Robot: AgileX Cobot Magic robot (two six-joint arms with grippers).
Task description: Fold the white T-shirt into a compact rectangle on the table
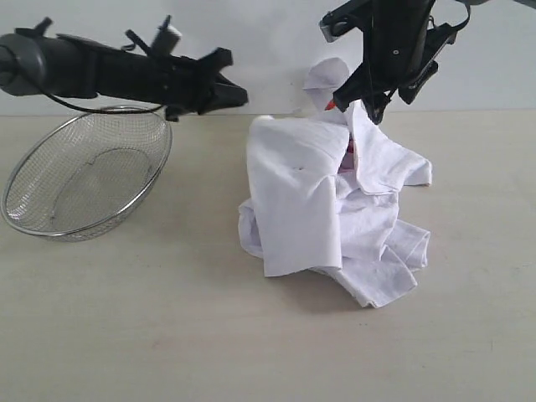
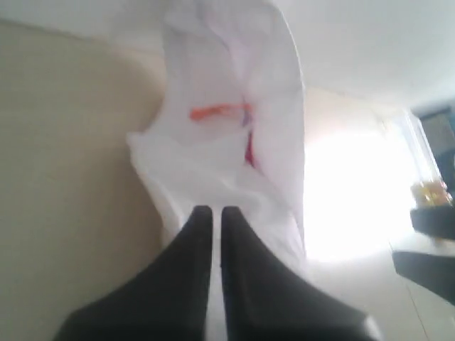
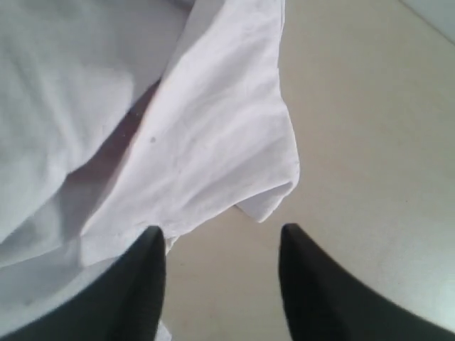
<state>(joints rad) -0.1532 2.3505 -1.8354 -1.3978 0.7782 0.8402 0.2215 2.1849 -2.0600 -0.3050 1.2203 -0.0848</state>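
white t-shirt crumpled in soft wrinkled heap on pale wood-grain table. left gripper pressed shut, tips just beside shirt; pinch on cloth unclear. right gripper jaws partly apart, bare table between, shirt edge just beside one finger. left wrist view shows blurred red print. exterior view alone shows round wire-mesh basket, left of shirt.

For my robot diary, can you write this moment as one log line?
white T-shirt: crumpled on table | left gripper: shut, by shirt | right gripper: open at shirt edge | fold: not done
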